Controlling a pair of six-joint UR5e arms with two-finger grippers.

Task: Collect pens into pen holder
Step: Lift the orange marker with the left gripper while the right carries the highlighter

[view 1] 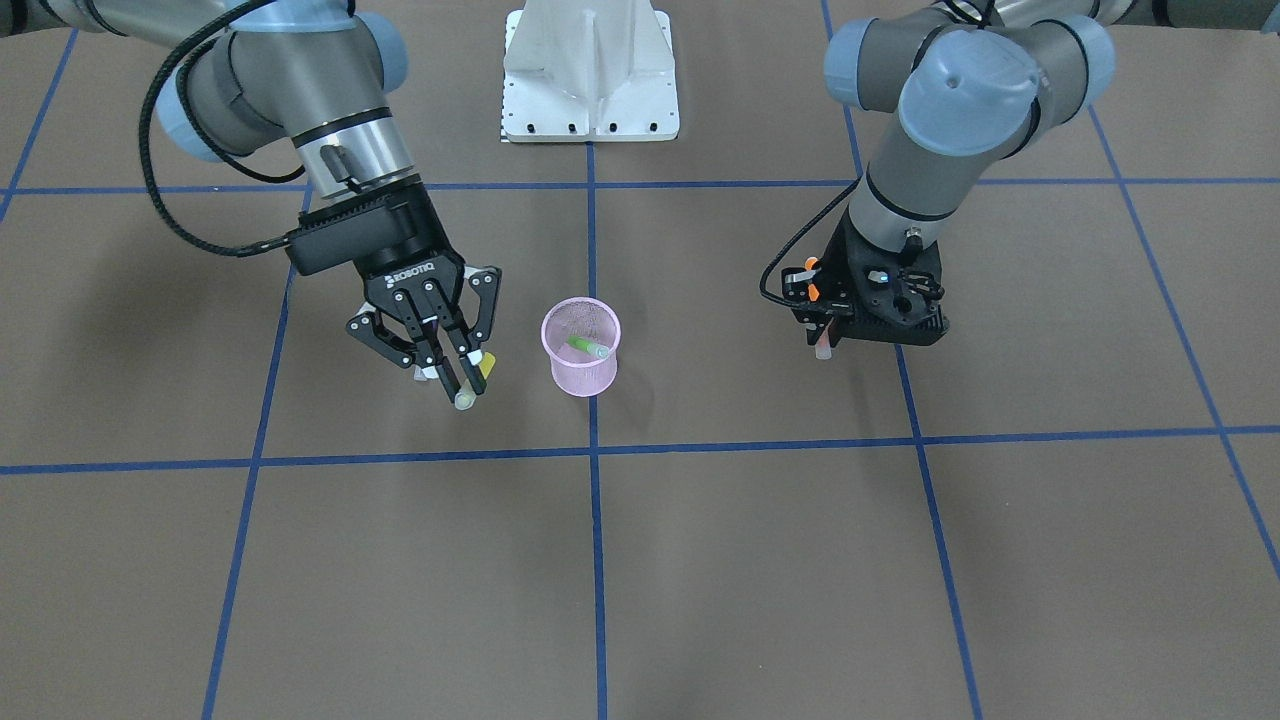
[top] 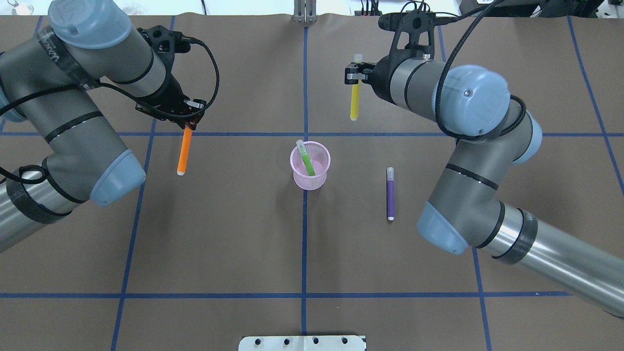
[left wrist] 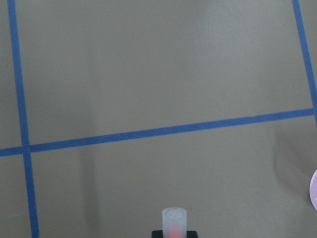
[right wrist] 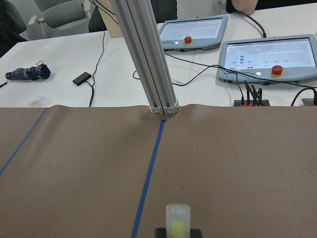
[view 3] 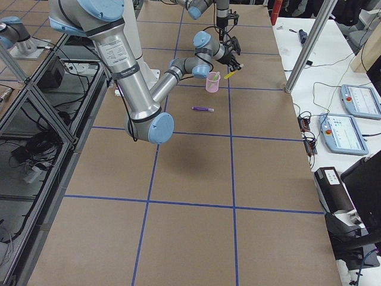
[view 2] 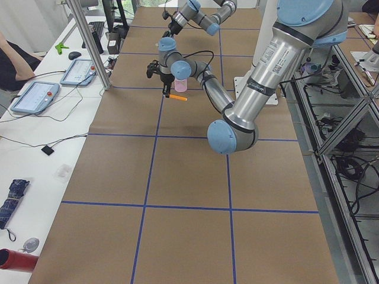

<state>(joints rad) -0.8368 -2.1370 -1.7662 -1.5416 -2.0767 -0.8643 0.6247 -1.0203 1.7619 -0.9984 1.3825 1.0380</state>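
The pink mesh pen holder [top: 310, 165] stands at the table's centre with the green pen [top: 306, 158] leaning inside it. My left gripper [top: 191, 123] is shut on the orange pen [top: 184, 151], left of the holder; the pen's pale cap [left wrist: 175, 220] shows in the left wrist view. Behind and right of the holder, my right gripper [top: 356, 78] is shut on the yellow pen [top: 355, 100], its cap [right wrist: 178, 220] facing the right wrist camera. The purple pen [top: 390, 195] lies flat on the table, right of the holder. In the front-facing view the holder [view 1: 581, 350] sits between both grippers.
A white mounting plate [view 1: 590, 70] sits at the robot's side of the table. Blue tape lines [top: 304, 243] grid the brown surface. Beyond the far edge stand a metal post [right wrist: 148, 54], control pendants [right wrist: 270, 52] and cables.
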